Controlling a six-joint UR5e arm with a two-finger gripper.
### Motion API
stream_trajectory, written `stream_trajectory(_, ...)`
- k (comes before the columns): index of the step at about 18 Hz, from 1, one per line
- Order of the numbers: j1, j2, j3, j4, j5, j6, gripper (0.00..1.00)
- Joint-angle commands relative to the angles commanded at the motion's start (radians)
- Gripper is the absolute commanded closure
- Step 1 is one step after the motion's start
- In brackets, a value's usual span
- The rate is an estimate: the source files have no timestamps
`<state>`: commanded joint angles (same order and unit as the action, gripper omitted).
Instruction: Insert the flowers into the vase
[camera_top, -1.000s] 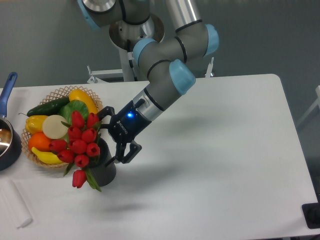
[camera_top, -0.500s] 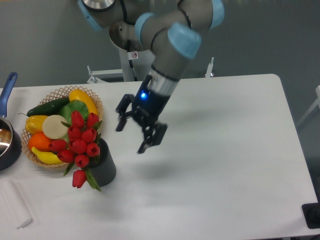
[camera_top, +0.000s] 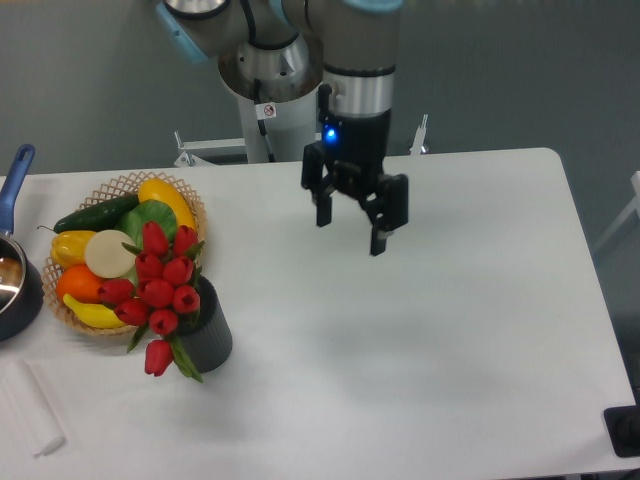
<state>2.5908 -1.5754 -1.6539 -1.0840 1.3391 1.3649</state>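
a: red tulips (camera_top: 160, 290), glossy oval heads bunched tight, sit in the vase (camera_top: 208, 335); one head droops low over its left rim, green leaves poking out beside it.

b: vase material?

a: dark grey, matte, ribbed cylinder. stands upright on the white table (camera_top: 450, 330), touching the near-right edge of the wicker basket (camera_top: 185, 200).

b: basket contents?

a: smooth plastic-looking produce: a yellow squash (camera_top: 165, 198), a dark green cucumber (camera_top: 95, 213), a yellow pepper (camera_top: 70, 247), a pale round disc-like piece (camera_top: 108, 253), an orange (camera_top: 78, 283), a banana (camera_top: 92, 314), a leafy green piece (camera_top: 150, 218).

b: gripper?

a: black two-finger gripper (camera_top: 353, 230), pointing down, well apart from the vase, up and to its right. fingers spread apart, nothing between them. blue light lit on the wrist.

b: anything else?

a: dark blue saucepan (camera_top: 15, 285) with a blue handle at the left edge; a white, faintly translucent flat block (camera_top: 30, 410) lying at the near-left corner.
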Motion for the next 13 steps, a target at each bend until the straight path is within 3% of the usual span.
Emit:
stream_trajectory(4, 0.041, -0.002, 0.088, -0.192, 0.026, 0.166, 0.0)
stream_trajectory(9, 0.063, 0.015, 0.092, -0.282, 0.092, 0.313, 0.0)
stream_trajectory(13, 0.065, 0.015, 0.092, -0.29, 0.137, 0.33, 0.0)
